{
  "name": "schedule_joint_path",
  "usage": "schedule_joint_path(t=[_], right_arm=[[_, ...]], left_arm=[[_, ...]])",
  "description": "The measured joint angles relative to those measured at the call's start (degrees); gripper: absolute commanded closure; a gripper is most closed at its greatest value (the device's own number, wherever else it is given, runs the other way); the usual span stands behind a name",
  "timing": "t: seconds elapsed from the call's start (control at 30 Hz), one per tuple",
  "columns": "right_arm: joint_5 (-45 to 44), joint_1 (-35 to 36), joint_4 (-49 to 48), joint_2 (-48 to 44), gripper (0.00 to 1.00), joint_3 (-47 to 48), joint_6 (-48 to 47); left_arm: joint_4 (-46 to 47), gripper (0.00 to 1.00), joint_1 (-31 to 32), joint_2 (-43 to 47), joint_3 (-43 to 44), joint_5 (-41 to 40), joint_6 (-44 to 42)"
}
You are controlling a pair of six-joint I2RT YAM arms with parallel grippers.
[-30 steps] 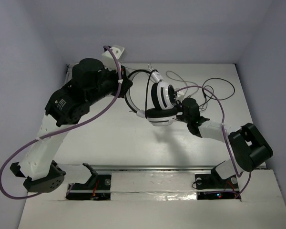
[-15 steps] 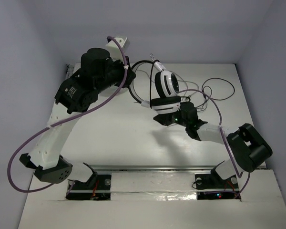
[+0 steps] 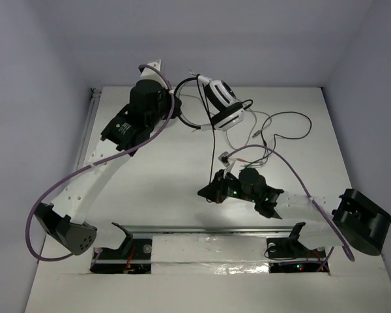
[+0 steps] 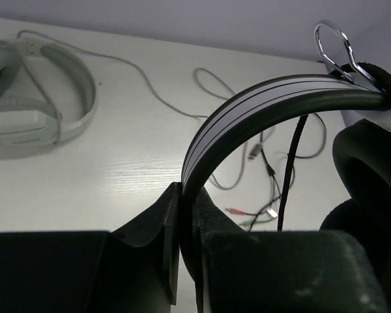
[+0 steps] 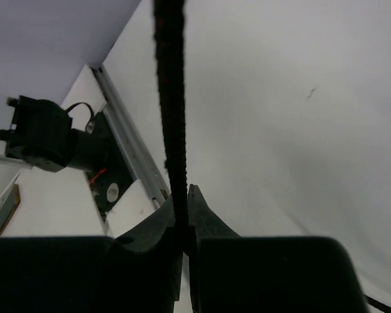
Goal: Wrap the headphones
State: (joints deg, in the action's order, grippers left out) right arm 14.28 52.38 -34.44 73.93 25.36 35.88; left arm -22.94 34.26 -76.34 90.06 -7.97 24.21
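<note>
The headphones (image 3: 219,104) hang in the air at the back of the table. My left gripper (image 3: 177,112) is shut on their thin headband (image 4: 260,107), which is pinched between the fingers (image 4: 158,222) in the left wrist view, with a black ear pad (image 4: 368,169) at the right. The long black cable (image 3: 214,147) drops from the earcups to my right gripper (image 3: 207,192), low near the table's front. In the right wrist view the braided cable (image 5: 171,98) runs straight up from between the right gripper (image 5: 184,218), which is shut on it.
A second, all light-grey headset (image 4: 32,98) lies on the table at the left of the left wrist view, its grey cord (image 4: 150,91) trailing right. Loose cable loops and plugs (image 3: 283,127) lie at the back right. The metal rail (image 3: 208,229) and arm bases line the near edge.
The right gripper let go near the earcup, dropped toward the front of the table and closed on the cable. The left arm swung the headphones down and toward the back.
</note>
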Motion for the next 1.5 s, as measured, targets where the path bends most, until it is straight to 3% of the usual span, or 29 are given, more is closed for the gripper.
schedule_joint_path(t=[0.37, 0.6, 0.83, 1.07, 1.23, 1.5], right_arm=[[5.9, 9.7, -3.67, -4.83, 0.94, -0.44, 2.64], [6.8, 10.91, -3.72, -13.7, 1.0, -1.36, 4.24], [1.7, 11.08, 18.18, -19.1, 0.99, 8.15, 0.76], [-8.33, 11.23, 40.76, -18.71, 1.0, 23.85, -5.18], [-18.93, 11.5, 52.17, -16.52, 1.0, 30.91, -8.83], [-32.79, 11.63, 63.82, -11.91, 1.0, 38.4, -15.1]], left_arm=[[4.74, 1.0, -0.22, -1.27, -7.61, -12.24, 2.64], [2.93, 1.0, -0.48, -1.27, -9.33, -13.14, 1.31], [2.29, 1.0, -0.04, -0.31, -11.89, -17.44, -1.18], [-1.66, 1.0, 6.95, 0.0, -16.79, -27.04, -4.0], [-3.89, 1.0, 12.48, 0.0, -20.96, -29.66, -6.54], [-6.34, 1.0, 16.02, 1.11, -25.22, -28.04, -10.14]])
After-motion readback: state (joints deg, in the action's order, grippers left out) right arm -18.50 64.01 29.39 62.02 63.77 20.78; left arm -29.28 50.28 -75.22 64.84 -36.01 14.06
